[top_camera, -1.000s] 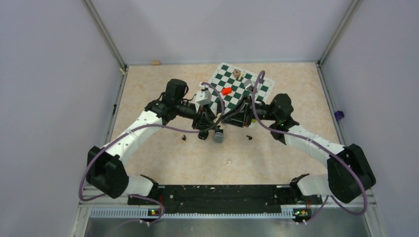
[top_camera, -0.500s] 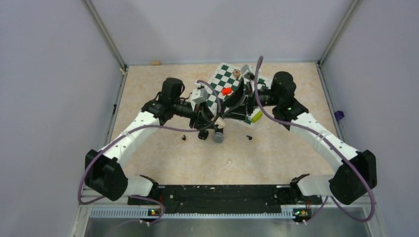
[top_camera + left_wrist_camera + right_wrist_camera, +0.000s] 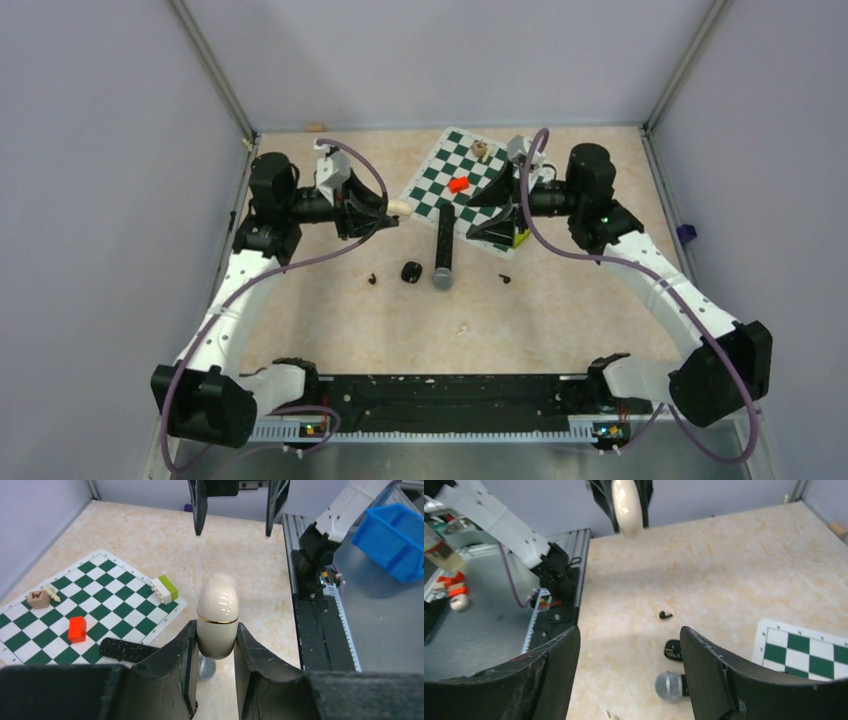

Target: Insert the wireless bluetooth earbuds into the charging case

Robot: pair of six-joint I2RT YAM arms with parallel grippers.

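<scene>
Holding the off-white charging case (image 3: 216,600), lid closed, the left gripper (image 3: 216,630) grips it tightly at the upper left of the top view.
The right gripper (image 3: 629,632) hangs released, jaws wide, by the chessboard's (image 3: 440,175) lower right edge. Below the board lies a microphone (image 3: 443,258), with a small black case (image 3: 411,271) just left of its head. Two black earbuds (image 3: 372,279) lie on the table (image 3: 330,320), one on each side of the microphone's head, and an off-white bud (image 3: 463,328) sits lower centre.

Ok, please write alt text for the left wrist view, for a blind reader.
The left gripper is shut on a closed off-white charging case with a gold seam. Beyond it lie a black microphone and a checkered mat with a red block; the right gripper hangs open opposite.
</scene>
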